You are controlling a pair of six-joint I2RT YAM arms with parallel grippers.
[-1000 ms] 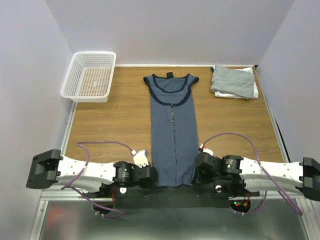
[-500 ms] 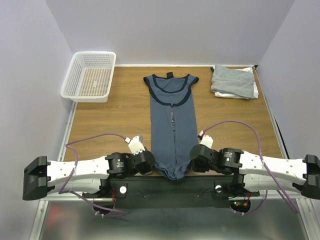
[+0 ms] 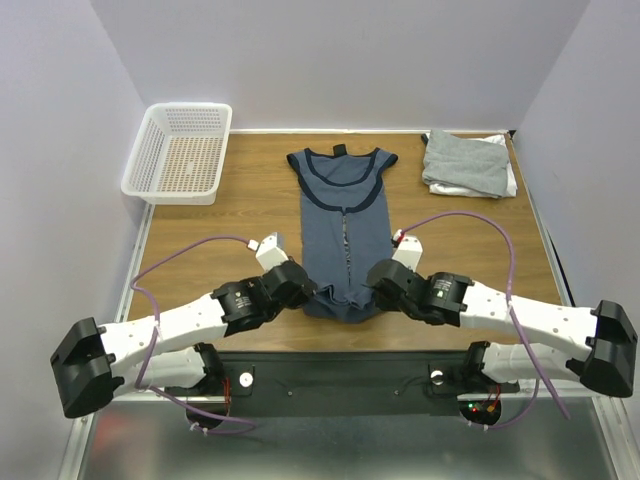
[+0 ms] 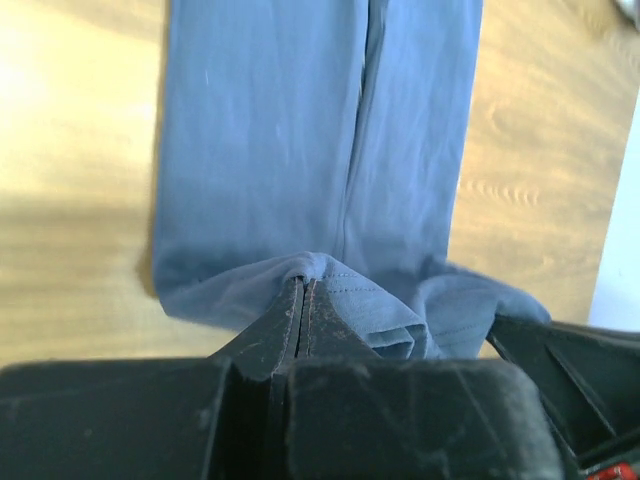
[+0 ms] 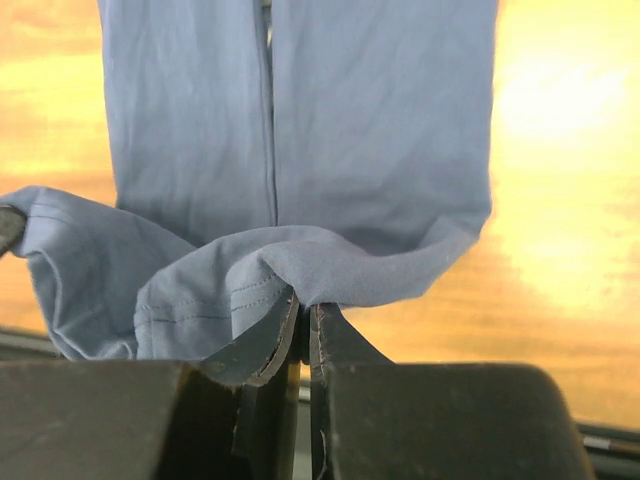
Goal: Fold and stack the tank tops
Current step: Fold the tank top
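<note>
The navy blue tank top (image 3: pixel 343 225) lies lengthwise in the middle of the table, sides folded in, neck at the far end. My left gripper (image 3: pixel 308 290) is shut on its near left hem corner (image 4: pixel 330 290). My right gripper (image 3: pixel 376 290) is shut on the near right hem corner (image 5: pixel 330 270). Both hold the hem lifted and curled over the shirt's lower part. A folded light grey tank top (image 3: pixel 465 160) lies on a white one (image 3: pixel 508 180) at the far right corner.
A white mesh basket (image 3: pixel 180 150) stands at the far left corner. Bare wooden table (image 3: pixel 220 230) lies on both sides of the blue shirt. The black base rail (image 3: pixel 340 370) runs along the near edge.
Both grippers have carried the near hem away from the table's front edge toward the far side. The shirt's lower end is now lifted and doubling over itself.
</note>
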